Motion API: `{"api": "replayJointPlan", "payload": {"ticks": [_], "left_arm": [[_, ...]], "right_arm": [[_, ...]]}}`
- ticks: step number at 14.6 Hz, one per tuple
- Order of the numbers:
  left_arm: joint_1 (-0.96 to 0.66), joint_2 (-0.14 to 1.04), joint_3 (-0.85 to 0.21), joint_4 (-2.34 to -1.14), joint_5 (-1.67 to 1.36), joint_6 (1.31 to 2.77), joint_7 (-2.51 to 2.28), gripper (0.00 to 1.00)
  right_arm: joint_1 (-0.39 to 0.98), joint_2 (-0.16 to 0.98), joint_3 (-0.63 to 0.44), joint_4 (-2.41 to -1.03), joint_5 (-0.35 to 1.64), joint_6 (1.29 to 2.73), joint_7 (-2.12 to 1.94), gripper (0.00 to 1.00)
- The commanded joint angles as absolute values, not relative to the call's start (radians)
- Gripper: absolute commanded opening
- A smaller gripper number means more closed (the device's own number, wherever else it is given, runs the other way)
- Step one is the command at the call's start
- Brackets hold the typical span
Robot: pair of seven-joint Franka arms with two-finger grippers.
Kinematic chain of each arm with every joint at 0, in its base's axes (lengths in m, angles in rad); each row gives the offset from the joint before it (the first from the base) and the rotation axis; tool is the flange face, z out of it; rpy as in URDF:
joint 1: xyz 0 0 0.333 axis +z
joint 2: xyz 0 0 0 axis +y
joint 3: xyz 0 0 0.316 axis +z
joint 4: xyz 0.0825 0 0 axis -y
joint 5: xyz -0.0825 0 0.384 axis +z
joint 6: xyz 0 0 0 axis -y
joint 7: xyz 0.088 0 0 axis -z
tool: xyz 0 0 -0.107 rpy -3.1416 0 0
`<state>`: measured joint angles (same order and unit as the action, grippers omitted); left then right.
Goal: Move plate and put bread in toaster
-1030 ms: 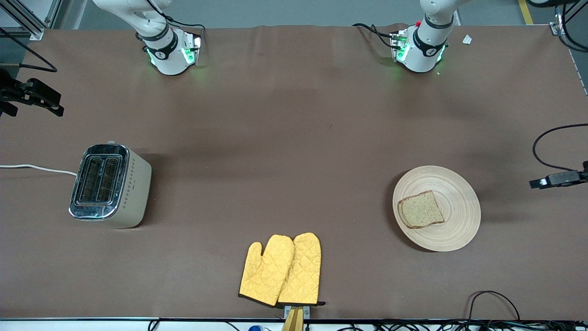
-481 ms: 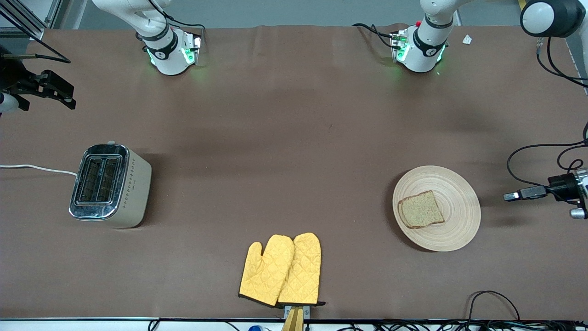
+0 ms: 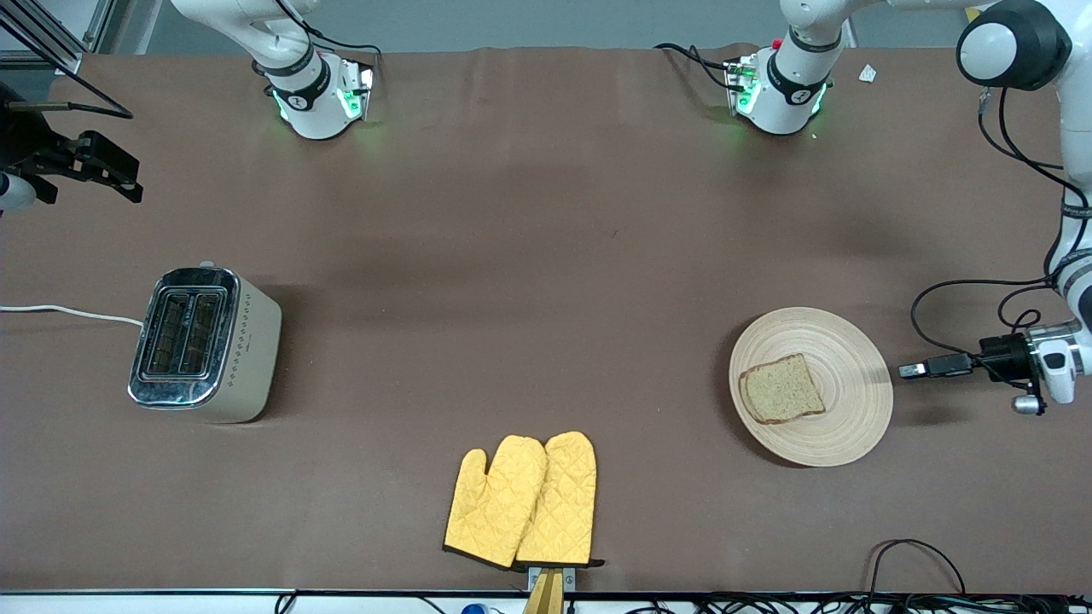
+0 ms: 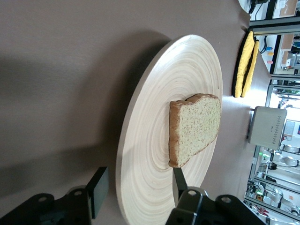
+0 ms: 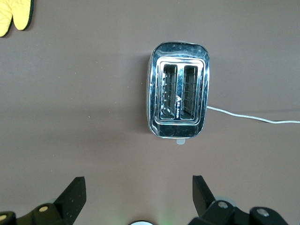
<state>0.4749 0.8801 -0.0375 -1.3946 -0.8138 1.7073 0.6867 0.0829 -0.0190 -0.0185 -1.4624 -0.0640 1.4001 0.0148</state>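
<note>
The light-wood plate lies toward the left arm's end of the table, with the brown bread slice on it. My left gripper is open and level with the plate's rim, just off the edge at the left arm's end. In the left wrist view the plate and bread take up the middle of the frame, and the rim lies between the left gripper's jaws without touching. The cream toaster stands at the right arm's end. My right gripper is open and empty, held high; the right wrist view shows it looking down on the toaster.
A pair of yellow oven mitts lies near the table's front edge, midway along it; they also show in the left wrist view. The toaster's white cord runs off the right arm's end of the table.
My left gripper has come in from the table's end toward the plate's rim. My right gripper shifted slightly a second ago and has held still since.
</note>
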Motion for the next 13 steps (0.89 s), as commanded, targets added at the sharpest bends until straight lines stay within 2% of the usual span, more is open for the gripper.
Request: {"api": "replayJointPlan", "payload": {"ticks": [1, 4, 8, 13], "left_arm": [[0.474, 0.908, -0.052, -1.37, -0.834, 1.721, 0.696, 0.6], [0.463, 0.914, -0.055, -1.371, -0.833, 1.738, 0.696, 0.6], [0.465, 0.926, -0.055, -1.373, -0.834, 1.741, 0.696, 0.45], [0.468, 0.934, -0.055, -1.373, -0.833, 1.741, 0.698, 0.33]], "right_arm": [[0.09, -0.049, -0.015, -1.497, -0.071, 1.402, 0.038, 1.0], [0.087, -0.048, -0.017, -1.497, -0.071, 1.401, 0.035, 1.0], [0.086, -0.048, -0.017, -1.496, -0.071, 1.396, 0.028, 1.0], [0.084, -0.048, -0.018, -1.496, -0.071, 1.397, 0.026, 1.0]]}}
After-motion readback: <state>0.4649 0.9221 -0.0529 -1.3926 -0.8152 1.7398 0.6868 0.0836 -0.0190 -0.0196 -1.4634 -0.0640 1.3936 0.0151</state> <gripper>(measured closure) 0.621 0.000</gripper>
